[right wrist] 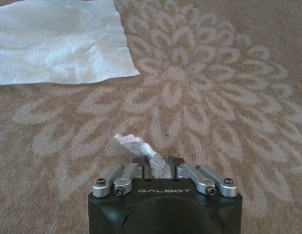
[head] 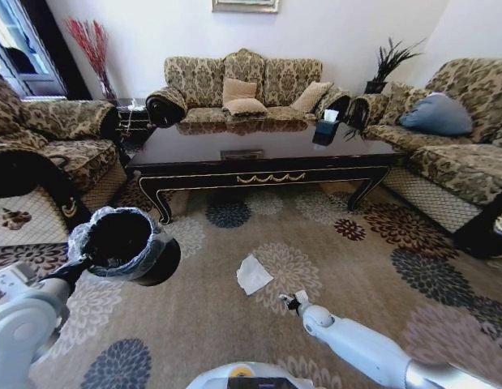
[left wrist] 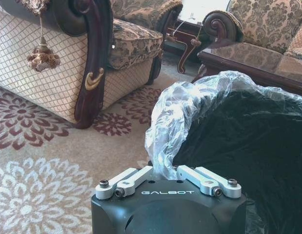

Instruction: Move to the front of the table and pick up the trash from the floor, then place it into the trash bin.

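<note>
The trash bin (head: 121, 243) is being held above the floor (head: 356, 275) by the left gripper (left wrist: 164, 171), whose fingers are clamped on its plastic-lined rim. A small white scrap (right wrist: 141, 148) is between the closing fingers of the right gripper (head: 293, 302), just beside a flat white paper sheet (head: 252, 274) lying before the table (head: 259, 154).

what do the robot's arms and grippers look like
Both arms are smooth, rounded, glossy white shells. The left gripper and right gripper share one build: a black body with white GALBOT lettering, topped by silver metal linkage bars fastened with dark screws. In the head view the left arm darkens to black near its gripper.
</note>
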Available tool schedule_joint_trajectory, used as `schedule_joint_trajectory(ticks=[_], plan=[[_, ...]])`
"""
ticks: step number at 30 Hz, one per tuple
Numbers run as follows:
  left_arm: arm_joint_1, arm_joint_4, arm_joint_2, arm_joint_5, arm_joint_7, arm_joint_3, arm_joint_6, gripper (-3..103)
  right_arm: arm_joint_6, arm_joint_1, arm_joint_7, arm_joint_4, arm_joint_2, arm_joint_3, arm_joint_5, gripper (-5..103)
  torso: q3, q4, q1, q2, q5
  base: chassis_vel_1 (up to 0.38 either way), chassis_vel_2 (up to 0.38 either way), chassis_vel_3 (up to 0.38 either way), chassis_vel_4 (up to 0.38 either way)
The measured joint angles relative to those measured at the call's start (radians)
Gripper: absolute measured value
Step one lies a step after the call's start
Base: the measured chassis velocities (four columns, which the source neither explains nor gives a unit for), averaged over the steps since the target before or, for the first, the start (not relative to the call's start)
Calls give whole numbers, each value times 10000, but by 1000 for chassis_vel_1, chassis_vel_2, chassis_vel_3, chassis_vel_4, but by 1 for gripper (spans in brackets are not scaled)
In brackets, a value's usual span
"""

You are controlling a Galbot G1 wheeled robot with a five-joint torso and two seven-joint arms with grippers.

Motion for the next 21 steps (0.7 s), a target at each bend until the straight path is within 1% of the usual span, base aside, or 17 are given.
schedule_joint_trajectory(ticks=[3, 4, 5, 6, 7, 8, 10, 13, 14, 15, 17, 18, 19, 20, 21], plan=[[8, 9, -12, 6, 9, -6, 0, 3, 290, -169, -188, 51, -91, 18, -186, 15, 1, -5, 0, 0, -1, 0, 0, 0, 0], [8, 9, -12, 6, 9, -6, 0, 3, 290, -169, -188, 51, -91, 18, -186, 15, 1, -5, 0, 0, -1, 0, 0, 0, 0], [8, 9, -20, 12, 10, -6, -1, 3, 392, -244, -302, 78, -147, 49, -244, 10, 1, -8, 1, -1, -5, 0, 0, 0, 0], [8, 9, -24, 13, 10, -4, 0, 3, 444, -291, -364, 122, -186, 73, -269, 10, 1, -10, 0, 0, -7, 0, 0, 0, 0], [5, 9, -27, 14, 10, 4, 0, 3, 482, -336, -404, 188, -227, 101, -293, 5, 0, -11, 0, 0, -7, 0, 0, 0, 0], [-2, 6, -30, 25, 11, 32, 0, 3, 560, -421, -458, 332, -302, 155, -330, 2, 2, -12, 0, -1, -6, 0, 0, 0, 0], [-5, 4, -32, 30, 11, 46, 0, 3, 618, -455, -494, 405, -329, 188, -345, 1, 1, -13, 1, -1, -5, 0, 0, 0, 0], [-20, -12, -53, 87, 12, 151, 0, 3, 1183, -568, -898, 913, -420, 602, -366, 0, 2, -8, 0, -1, -4, 0, 0, 0, 0], [-20, -12, -53, 87, 12, 151, 0, 3, 1183, -568, -898, 913, -420, 602, -366, 0, 2, -8, 0, -1, -4, 0, 0, 0, 0], [-24, -15, -65, 135, 12, 214, 0, 3, 1436, -556, -1019, 1192, -436, 779, -364, 0, 2, -5, 0, -1, -3, 0, 0, 0, 0], [-32, -16, -91, 196, 11, 333, -1, 3, 1764, -347, -1241, 1806, -488, 1005, -362, 0, 2, -7, 0, -1, -1, 0, 0, 0, 0], [-32, -16, -91, 196, 11, 333, -1, 3, 1764, -347, -1241, 1806, -488, 1005, -362, 0, 2, -7, 0, -1, -1, 0, 0, 0, 0], [-47, -2, -116, 259, 51, 453, 0, 3, 1987, 104, -1413, 2515, -556, 1058, -251, 0, 2, -7, 1, -1, -1, 0, 0, 0, 0], [-93, 41, -129, 342, 94, 615, 0, 3, 2382, 1505, -1534, 3843, -610, 710, 370, 0, 2, 0, 1, -1, -6, 0, 0, 0, 0], [-93, 41, -129, 342, 94, 615, 0, 3, 2382, 1505, -1534, 3843, -610, 710, 370, 0, 2, 0, 1, -1, -6, 0, 0, 0, 0]])
